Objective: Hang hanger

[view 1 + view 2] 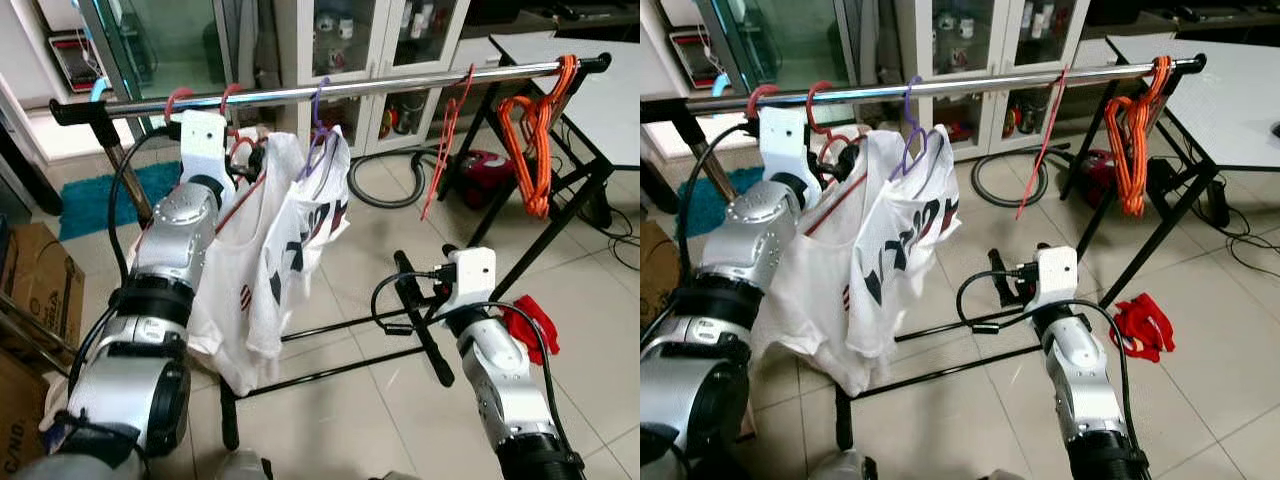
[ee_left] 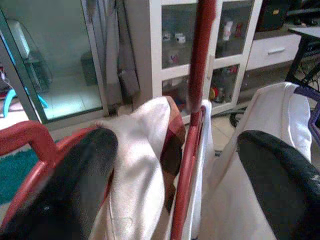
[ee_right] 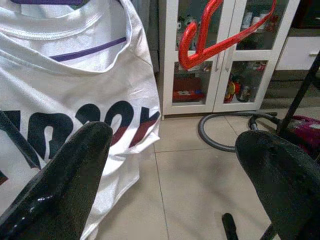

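Note:
A silver rail (image 1: 380, 86) runs across the top. Two red hooks (image 1: 230, 95) sit over its left end, beside a purple hanger (image 1: 320, 110) carrying a white printed T-shirt (image 1: 310, 220). My left gripper (image 2: 180, 160) is raised just under the rail and stands open, its fingers on either side of a red hanger (image 2: 190, 130) draped with a white shirt (image 2: 140, 170). My right gripper (image 3: 175, 150) is held open at the height of the printed T-shirt's chest with nothing between its fingers. One empty red hanger (image 1: 448, 130) dangles mid-rail.
A coiled orange cord hangs at the rail's right end. A red cloth (image 1: 530, 320) lies on the tile floor by the rack's black legs (image 1: 425, 330). Behind are a glass cabinet (image 1: 400, 40), a vacuum with hose (image 1: 480, 165), a white table (image 1: 600, 90) and cardboard boxes (image 1: 30, 280).

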Controlling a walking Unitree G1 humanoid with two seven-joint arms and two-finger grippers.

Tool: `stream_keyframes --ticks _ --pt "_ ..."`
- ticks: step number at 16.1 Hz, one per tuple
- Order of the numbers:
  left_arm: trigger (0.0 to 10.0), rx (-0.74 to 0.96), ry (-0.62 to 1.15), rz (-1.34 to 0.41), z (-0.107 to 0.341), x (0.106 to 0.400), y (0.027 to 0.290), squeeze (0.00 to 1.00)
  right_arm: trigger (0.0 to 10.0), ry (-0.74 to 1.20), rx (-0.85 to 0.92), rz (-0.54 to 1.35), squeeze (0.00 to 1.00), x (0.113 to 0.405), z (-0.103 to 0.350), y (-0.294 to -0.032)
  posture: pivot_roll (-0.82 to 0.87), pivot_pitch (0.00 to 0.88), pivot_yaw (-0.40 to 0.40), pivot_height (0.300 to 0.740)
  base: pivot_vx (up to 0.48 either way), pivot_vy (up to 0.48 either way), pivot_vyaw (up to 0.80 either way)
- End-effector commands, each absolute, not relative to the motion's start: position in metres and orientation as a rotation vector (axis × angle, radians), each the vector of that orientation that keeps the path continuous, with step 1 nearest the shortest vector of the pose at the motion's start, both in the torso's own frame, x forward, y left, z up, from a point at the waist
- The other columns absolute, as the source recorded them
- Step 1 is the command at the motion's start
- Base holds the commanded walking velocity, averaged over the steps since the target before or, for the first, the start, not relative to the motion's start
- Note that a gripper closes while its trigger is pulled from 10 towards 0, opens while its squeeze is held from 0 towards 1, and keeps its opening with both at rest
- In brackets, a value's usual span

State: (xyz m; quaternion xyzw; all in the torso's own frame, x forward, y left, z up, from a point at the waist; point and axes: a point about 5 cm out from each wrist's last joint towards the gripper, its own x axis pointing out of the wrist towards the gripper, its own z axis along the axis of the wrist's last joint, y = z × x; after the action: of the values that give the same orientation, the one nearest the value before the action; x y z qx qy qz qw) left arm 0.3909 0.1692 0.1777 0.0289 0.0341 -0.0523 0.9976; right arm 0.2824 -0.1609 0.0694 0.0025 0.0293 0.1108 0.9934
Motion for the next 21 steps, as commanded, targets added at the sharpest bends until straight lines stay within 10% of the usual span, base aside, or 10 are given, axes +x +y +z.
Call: stream_keyframes --ticks 1,21 --pt "0.0 0.067 0.041 -0.089 0.185 0.397 0.171 0.00 10.0 0.040 0.004 0.204 0.00 0.286 0.074 -0.162 0.01 0.000 0.020 0.740 0.000 0.000 0.00" --pt "0.0 0.132 0.004 0.064 0.169 0.388 0.151 0.00 10.0 0.048 0.001 0.209 0.00 0.285 0.070 -0.159 0.04 0.000 0.026 0.740 0.000 0.000 0.00"
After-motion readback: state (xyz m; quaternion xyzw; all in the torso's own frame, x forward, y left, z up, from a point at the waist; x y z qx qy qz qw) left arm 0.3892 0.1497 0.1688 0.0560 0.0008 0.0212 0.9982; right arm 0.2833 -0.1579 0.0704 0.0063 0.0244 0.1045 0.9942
